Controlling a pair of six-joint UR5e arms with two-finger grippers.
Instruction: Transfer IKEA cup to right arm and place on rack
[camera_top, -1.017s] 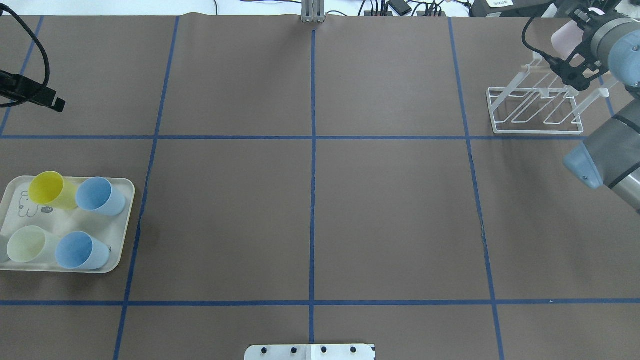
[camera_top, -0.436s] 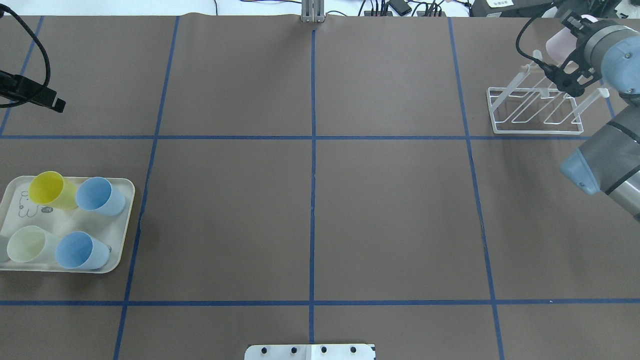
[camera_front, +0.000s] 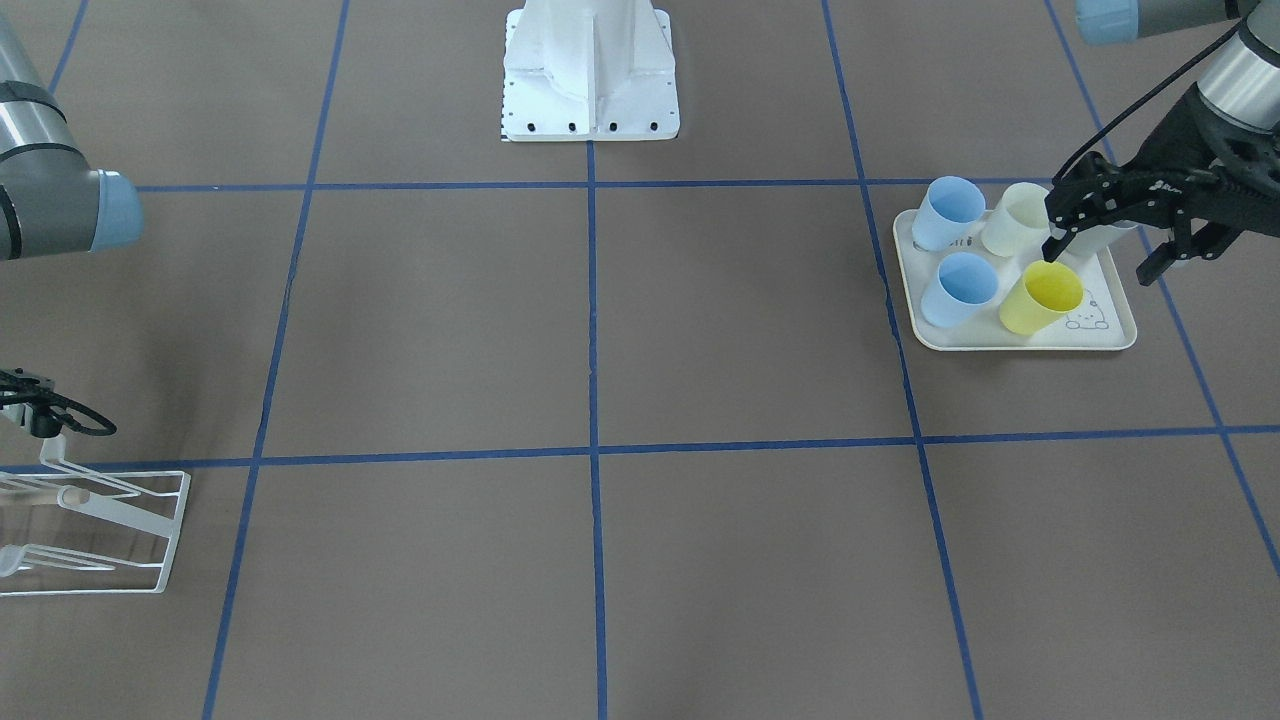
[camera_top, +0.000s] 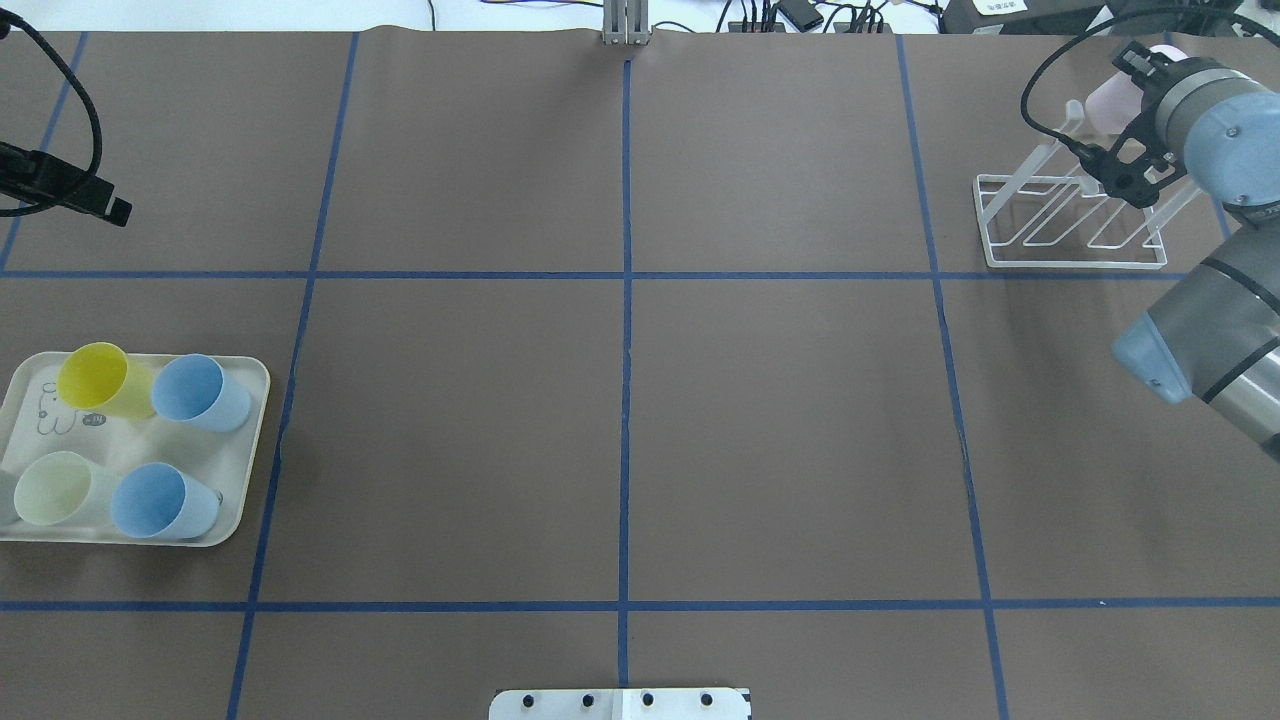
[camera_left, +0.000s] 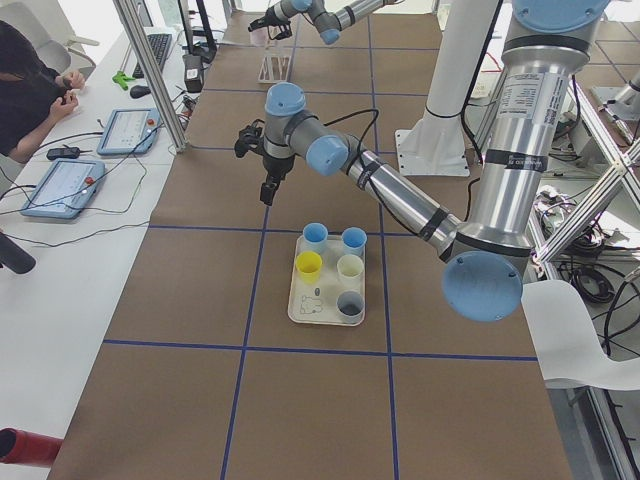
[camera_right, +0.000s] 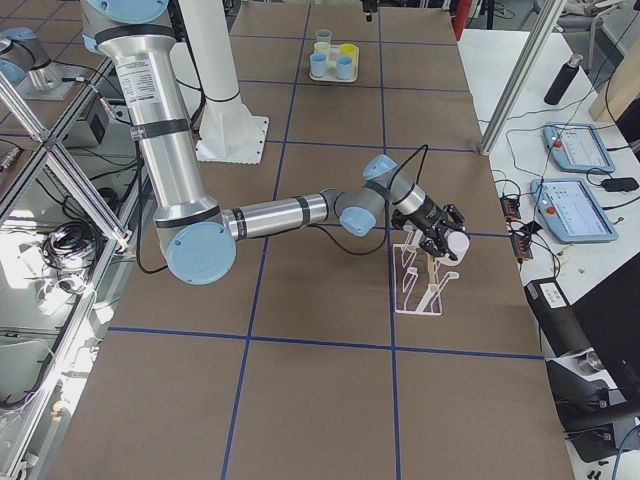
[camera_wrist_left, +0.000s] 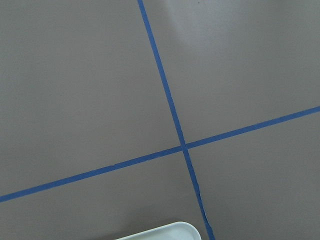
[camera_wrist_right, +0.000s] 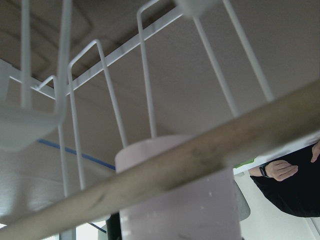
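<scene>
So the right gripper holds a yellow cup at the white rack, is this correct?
No. The cup in the right gripper is pale pink, not yellow; the overhead exterior view shows it. The gripper does hold it at the white rack.

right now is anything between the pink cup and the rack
Nothing foreign that shows. The pink cup is already up against the rack. In the right wrist view only the rack's own wooden bar crosses in front of the cup, with the wire prongs beyond it.
</scene>
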